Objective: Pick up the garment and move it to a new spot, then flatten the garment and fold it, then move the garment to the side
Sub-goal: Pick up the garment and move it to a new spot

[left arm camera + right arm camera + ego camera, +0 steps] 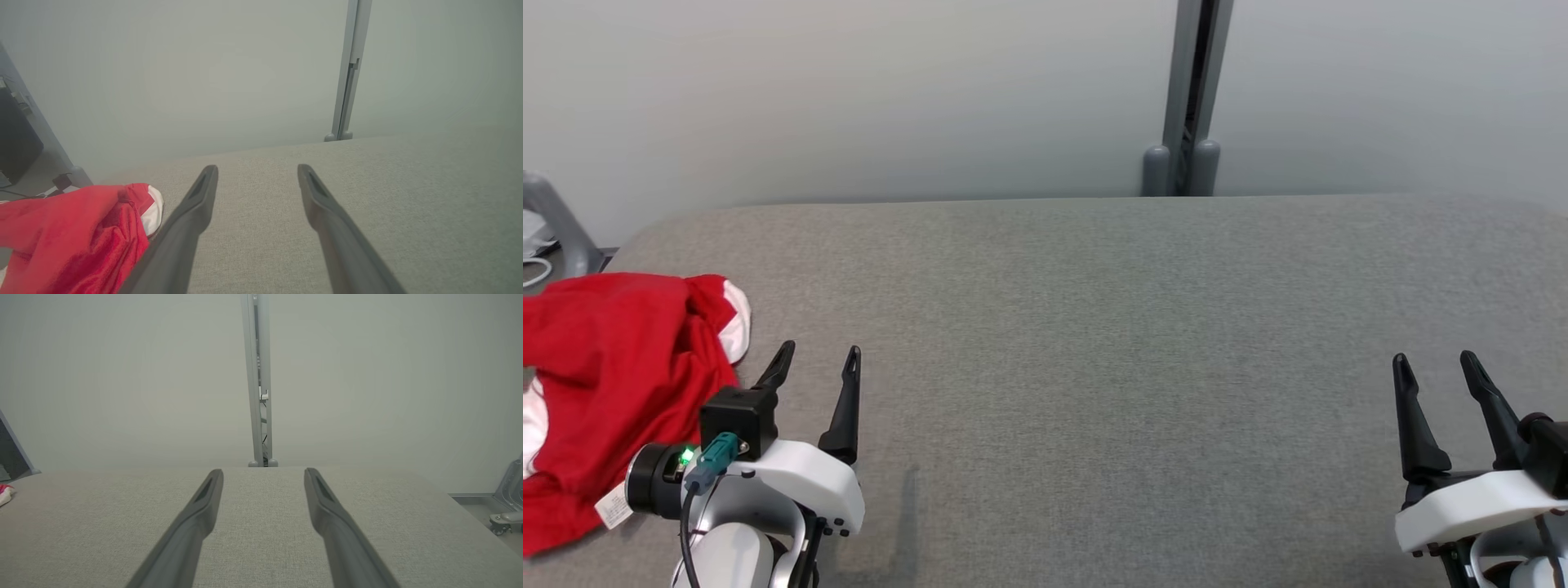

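Nothing of the task is judged to be done yet. The garment (613,384) is lying as a crumpled red heap with white patches, neither lifted, flattened nor folded. The pick-up, the move to a new spot, the smoothing, the folding and the last shift aside are all being left to do.

The garment is resting at the left edge of the grey worktop (1094,367), toward the near side, and part of it is being cut off by the left border of the head view.

The left gripper (820,349) is being held released, its two fingers spread wide with nothing between them. It is being held just to the right of the garment, with the cloth beside its left finger and wrist; whether they are touching cannot be told. Its fingers are being pointed toward the far wall, not at the cloth.

The right gripper (1434,357) is likewise being held released and empty over the near right part of the worktop, well apart from the garment.

A reach to the left by the left gripper is judged to be needed for a first hold.
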You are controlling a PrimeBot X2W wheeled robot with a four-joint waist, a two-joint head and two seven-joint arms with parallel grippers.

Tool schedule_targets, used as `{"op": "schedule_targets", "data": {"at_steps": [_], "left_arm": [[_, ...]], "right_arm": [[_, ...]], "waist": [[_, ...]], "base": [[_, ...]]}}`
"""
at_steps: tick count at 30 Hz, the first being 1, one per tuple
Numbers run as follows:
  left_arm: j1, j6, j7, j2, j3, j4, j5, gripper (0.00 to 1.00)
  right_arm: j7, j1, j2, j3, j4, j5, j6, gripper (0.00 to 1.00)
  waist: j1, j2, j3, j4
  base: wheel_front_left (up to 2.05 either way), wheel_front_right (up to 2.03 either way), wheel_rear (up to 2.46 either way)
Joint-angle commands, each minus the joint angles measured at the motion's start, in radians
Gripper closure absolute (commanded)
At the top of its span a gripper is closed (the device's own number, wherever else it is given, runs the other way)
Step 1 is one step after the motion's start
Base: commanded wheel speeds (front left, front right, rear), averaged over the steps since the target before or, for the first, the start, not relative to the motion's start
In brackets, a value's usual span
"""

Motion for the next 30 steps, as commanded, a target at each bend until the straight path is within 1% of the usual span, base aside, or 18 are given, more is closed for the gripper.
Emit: {"op": "schedule_targets", "data": {"at_steps": [1, 4, 6, 16, 21, 26, 30], "left_arm": [[-0.013, 0.005, -0.007, 0.008, 0.004, 0.002, -0.008, 0.0], [-0.017, 0.012, -0.011, 0.006, 0.005, 0.0, -0.009, 0.0], [-0.022, 0.012, -0.013, 0.011, 0.007, 0.002, -0.014, 0.0], [-0.018, 0.032, -0.029, 0.02, 0.026, 0.002, -0.028, 0.0], [-0.019, 0.031, -0.04, 0.019, 0.03, 0.008, -0.04, 0.0], [-0.011, 0.042, -0.048, 0.022, 0.037, 0.012, -0.048, 0.0], [-0.009, 0.042, -0.049, 0.019, 0.034, 0.009, -0.052, 0.0]], "right_arm": [[0.0, 0.004, -0.005, 0.001, -0.005, 0.0, 0.001, 0.0], [0.001, 0.005, -0.005, 0.004, -0.009, 0.0, 0.001, 0.0], [0.002, 0.007, -0.004, 0.006, -0.013, 0.002, 0.001, 0.0], [0.007, -0.005, 0.002, 0.035, -0.022, 0.009, 0.001, 0.0], [0.009, -0.008, 0.006, 0.049, -0.025, 0.017, 0.001, 0.0], [0.006, -0.015, 0.01, 0.068, -0.028, 0.023, 0.001, 0.0], [0.001, -0.017, 0.011, 0.07, -0.03, 0.025, 0.001, 0.0]], "waist": [[0.0, 0.0, 0.002, 0.017], [0.0, 0.0, 0.003, 0.051], [0.0, 0.0, 0.005, 0.097], [0.0, 0.0, 0.01, 0.273], [0.0, 0.0, 0.009, 0.362], [0.0, 0.0, 0.009, 0.425], [0.0, 0.0, 0.008, 0.458]], "base": [[0.0, 0.0, 0.0], [0.0, 0.0, 0.0], [0.0, 0.0, 0.0], [0.0, 0.0, 0.0], [0.0, 0.0, 0.0], [0.0, 0.0, 0.0], [0.0, 0.0, 0.0]]}}
